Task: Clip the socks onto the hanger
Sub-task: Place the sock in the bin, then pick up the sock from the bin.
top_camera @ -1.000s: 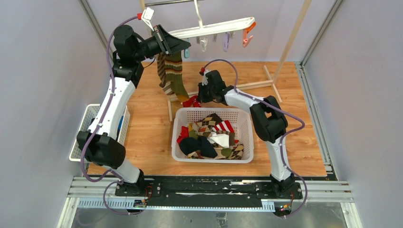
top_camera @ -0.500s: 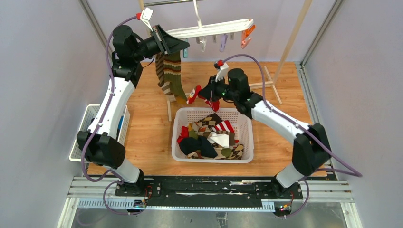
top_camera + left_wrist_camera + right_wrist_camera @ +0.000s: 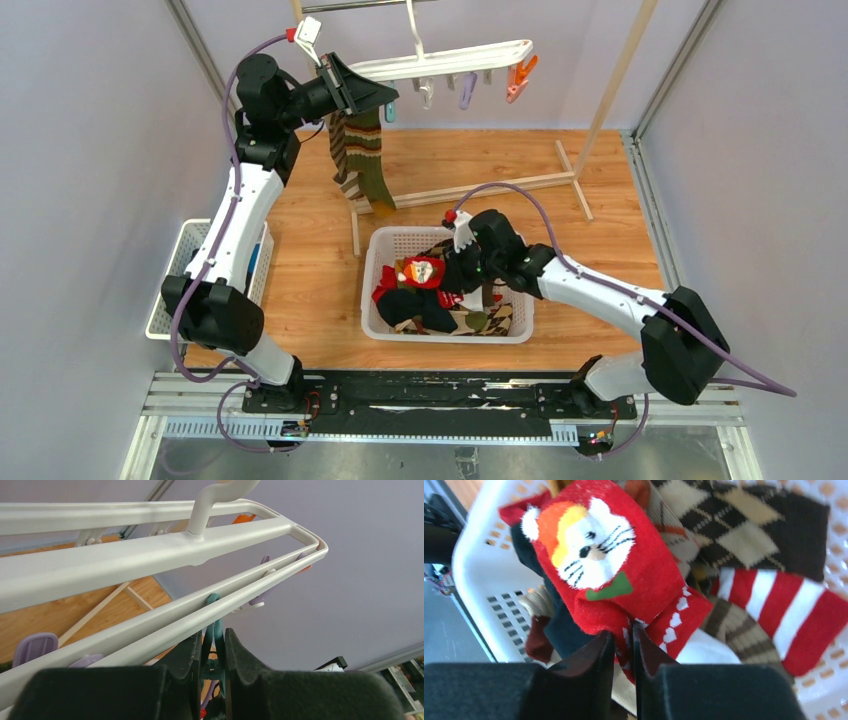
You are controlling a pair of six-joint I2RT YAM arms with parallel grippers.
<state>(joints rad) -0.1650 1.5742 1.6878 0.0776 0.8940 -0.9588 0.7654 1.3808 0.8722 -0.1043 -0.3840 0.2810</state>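
Observation:
The white hanger [image 3: 450,58] hangs at the back; its rails [image 3: 150,555] run across the left wrist view. My left gripper [image 3: 385,98] is up at the hanger's left end, shut on a teal clip [image 3: 214,630] under the rail. An olive-striped sock [image 3: 362,160] hangs just below it. My right gripper [image 3: 450,275] is low over the white basket [image 3: 375,280], its jaws opening on a red sock with a cat face [image 3: 604,565] that drapes over the other socks [image 3: 470,320]. Red fabric sits between the right fingertips [image 3: 624,635].
An argyle sock [image 3: 734,525] and a red-and-white striped sock [image 3: 784,605] lie in the basket. Purple [image 3: 467,90] and orange [image 3: 518,80] clips dangle from the hanger. A wooden rack post [image 3: 610,90] slants at the back right. A second white basket [image 3: 175,270] sits at the left.
My right arm has swung from behind the basket toward me and up, carrying the red sock over the pile of socks. The left arm and hanger have stayed put.

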